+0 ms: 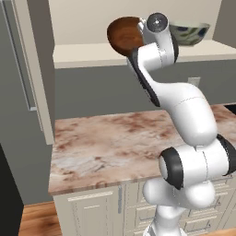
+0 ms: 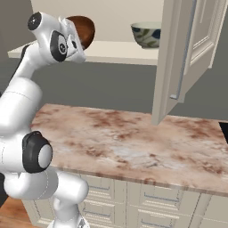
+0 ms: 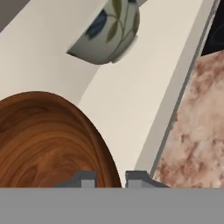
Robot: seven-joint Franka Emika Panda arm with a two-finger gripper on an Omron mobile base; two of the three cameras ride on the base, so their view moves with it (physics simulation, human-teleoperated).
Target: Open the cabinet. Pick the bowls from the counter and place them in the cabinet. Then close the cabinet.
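The reddish-brown wooden bowl (image 1: 122,35) (image 2: 84,28) (image 3: 43,140) hangs tilted just above the left part of the open cabinet's beige shelf (image 1: 83,53) (image 2: 116,51). My gripper (image 3: 110,178) is shut on its rim, one fingertip on each side of the bowl's wall. The pale grey-green bowl with dark leaf marks (image 1: 191,33) (image 2: 146,34) (image 3: 107,33) stands upright on the same shelf, further right. Both cabinet doors (image 1: 33,69) (image 2: 182,58) are swung open. The marbled counter (image 1: 106,138) (image 2: 133,138) lies below.
The open right door (image 2: 171,62) juts out over the counter, and the left door (image 1: 37,92) hangs at the counter's left end. Cream base cupboards with drawers (image 1: 92,212) (image 2: 147,196) sit under the slab. A wall outlet (image 1: 194,82) is on the grey backsplash.
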